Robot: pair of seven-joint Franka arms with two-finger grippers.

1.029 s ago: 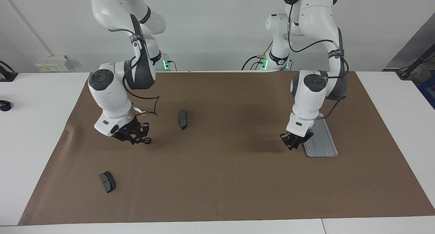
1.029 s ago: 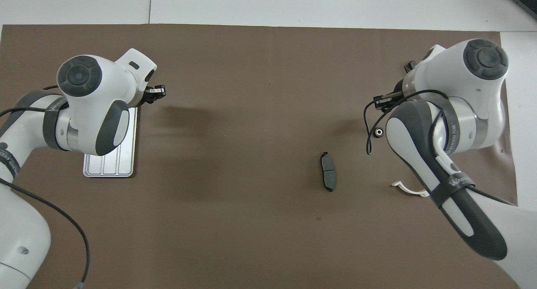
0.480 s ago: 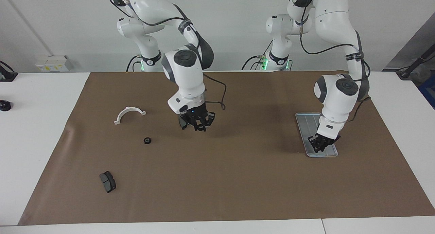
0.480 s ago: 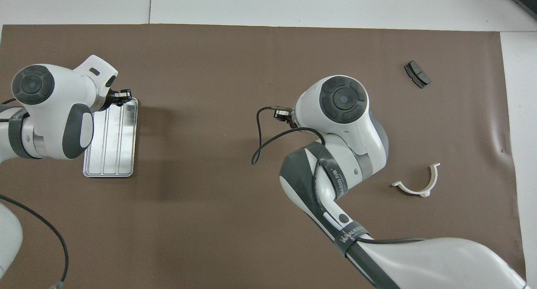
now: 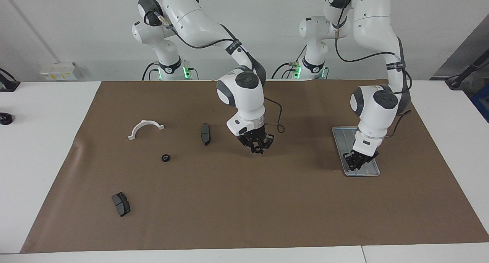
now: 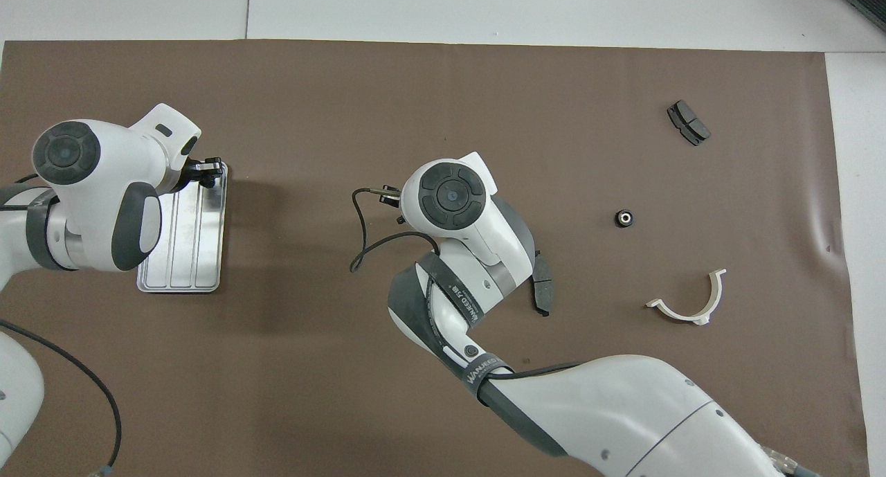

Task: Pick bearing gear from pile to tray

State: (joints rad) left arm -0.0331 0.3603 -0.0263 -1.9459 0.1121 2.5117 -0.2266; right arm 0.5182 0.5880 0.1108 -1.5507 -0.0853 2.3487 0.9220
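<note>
One small black round gear (image 5: 165,158) lies on the brown mat toward the right arm's end; it also shows in the overhead view (image 6: 625,218). The white half-ring bracket (image 5: 145,127) lies nearer to the robots than the gear. One dark grey pad (image 5: 205,134) lies beside them, another (image 5: 121,204) farther out. My right gripper (image 5: 256,145) hangs over the middle of the mat, away from the gear; I cannot tell whether it holds anything. The silver grooved tray (image 5: 338,141) lies toward the left arm's end. My left gripper (image 5: 358,160) is low over the tray's end farther from the robots.
The brown mat (image 5: 244,217) covers most of the white table. In the overhead view the right arm's wrist (image 6: 450,200) hides its own gripper and part of the nearer pad (image 6: 543,293). A small black object (image 5: 4,119) sits on the bare table off the mat.
My right gripper moved from beside the gear, past the pad, to the mat's middle; the gear stayed put. My left gripper moved from beside the tray to over its end.
</note>
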